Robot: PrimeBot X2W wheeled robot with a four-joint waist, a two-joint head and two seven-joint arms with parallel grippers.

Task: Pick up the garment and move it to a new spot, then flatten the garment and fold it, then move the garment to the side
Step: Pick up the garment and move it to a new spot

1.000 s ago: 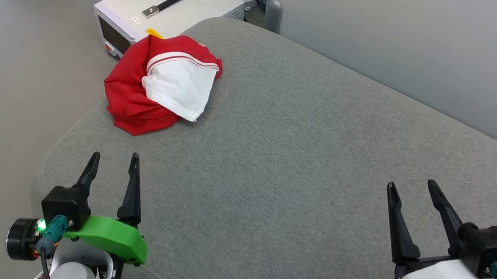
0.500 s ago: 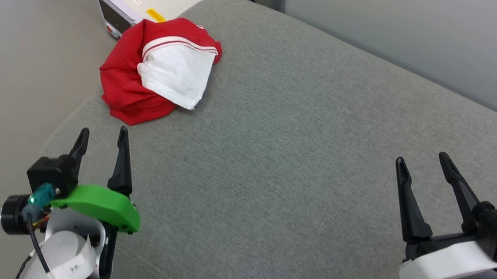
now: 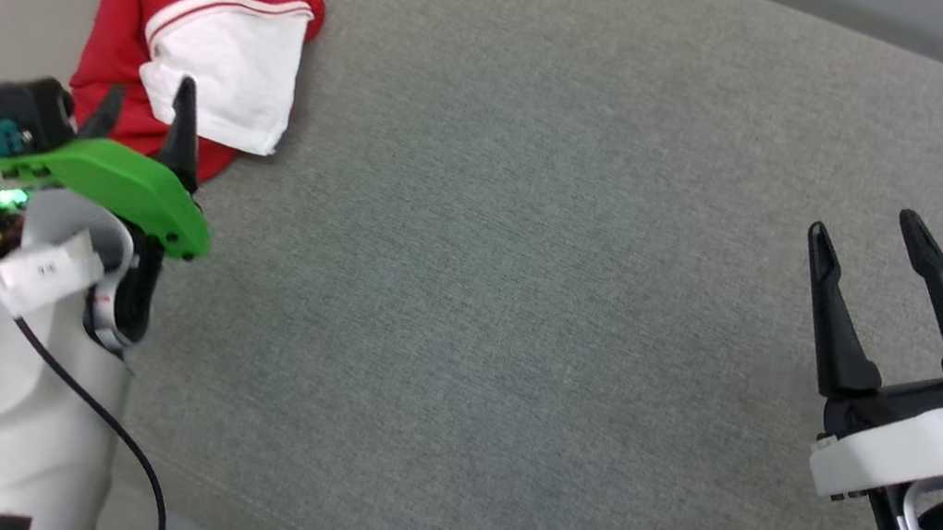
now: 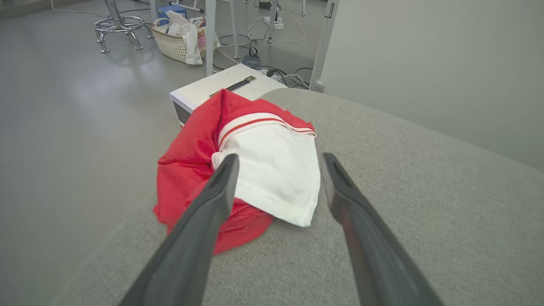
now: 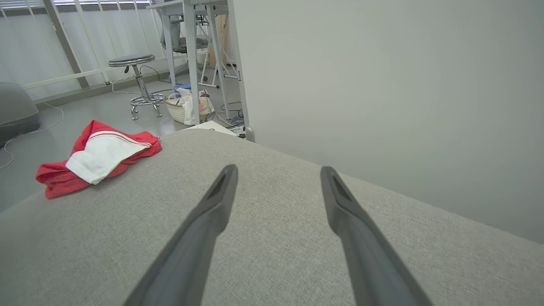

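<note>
While both claws are standing wide open and empty, the shirt (image 4: 263, 170) is lying in a crumpled heap just ahead of the left claw (image 4: 279, 156), whose fingertips are hanging a little above and short of the pile. The heap is sitting at the corner of the cushion (image 3: 528, 264), with a white box (image 4: 221, 87) just beyond it on the floor. The right claw (image 3: 863, 223) is hovering well off to the right of the left one, far from the cloth.

The shirt is looking light, thin and limp. It is probably going to sag and trail from any single hold rather than lift as one piece, and a firm pinch is unlikely to harm it. A white sleeve is lying on top, framed between the left claw's two fingers in the wrist view, with a striped band along its far side. Red body fabric is bulging to the claw's left. The raised red fold beside the sleeve seems to be offering the best bite, since pinching the loose sleeve hem is likely to drag only the sleeve.
</note>
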